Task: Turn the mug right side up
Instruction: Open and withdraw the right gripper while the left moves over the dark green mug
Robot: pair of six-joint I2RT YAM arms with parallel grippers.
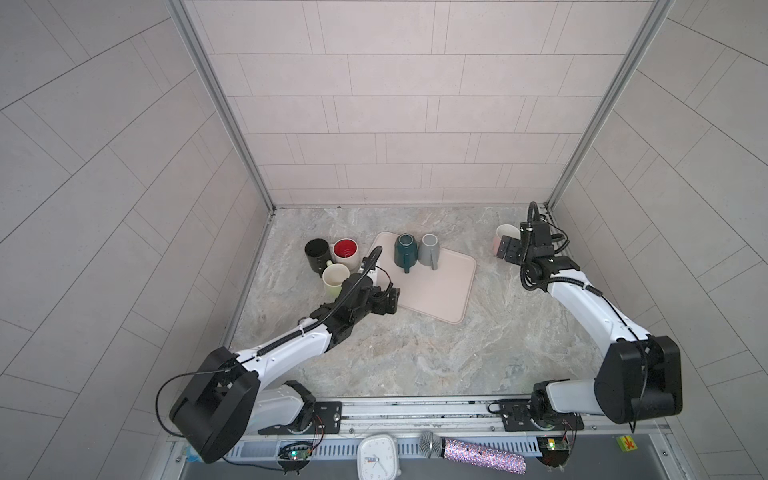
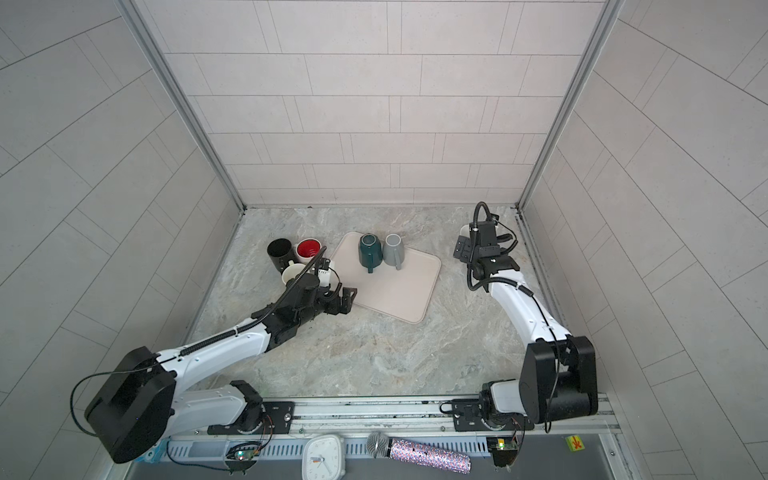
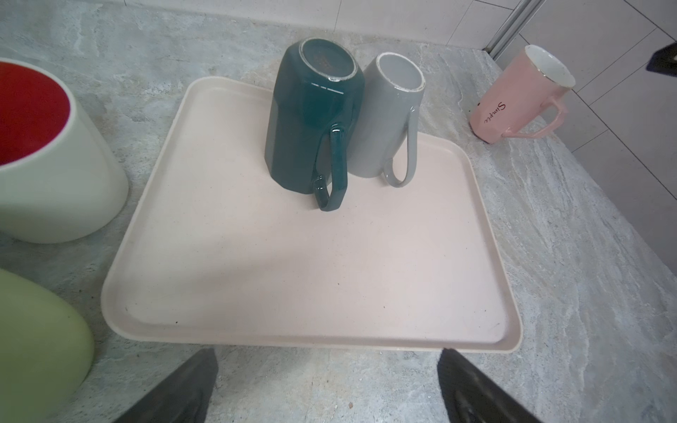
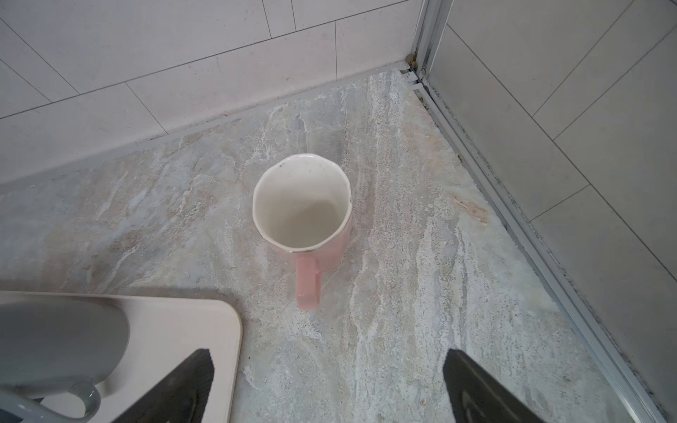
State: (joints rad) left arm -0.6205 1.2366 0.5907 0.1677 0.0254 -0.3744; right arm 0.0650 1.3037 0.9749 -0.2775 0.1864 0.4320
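Right wrist view: I'm seeing the pink mug [image 4: 302,212] standing upright on the marble, off the tray [image 4: 219,322] and out past its far right corner. Its mouth is facing up and its handle is pointing back at the camera. The right gripper [image 4: 328,355] is hanging above and short of it, fingers spread wide, gripping nothing and not touching the mug. In both top views that gripper is sitting right beside the mug's rim and partly covering it.

The left gripper [image 3: 326,353] is hovering just off the tray's near left edge, jaws also standing wide apart with nothing between them.

On the tray, 2 mugs are sitting upside down side by side near its far edge: teal mug [image 3: 311,117] and grey mug [image 3: 384,121], handles pointing toward the tray's middle.

Left of the tray, 3 upright mugs are clustering: black mug [image 1: 316,251], red-lined mug [image 1: 345,249], pale green mug [image 1: 334,276].
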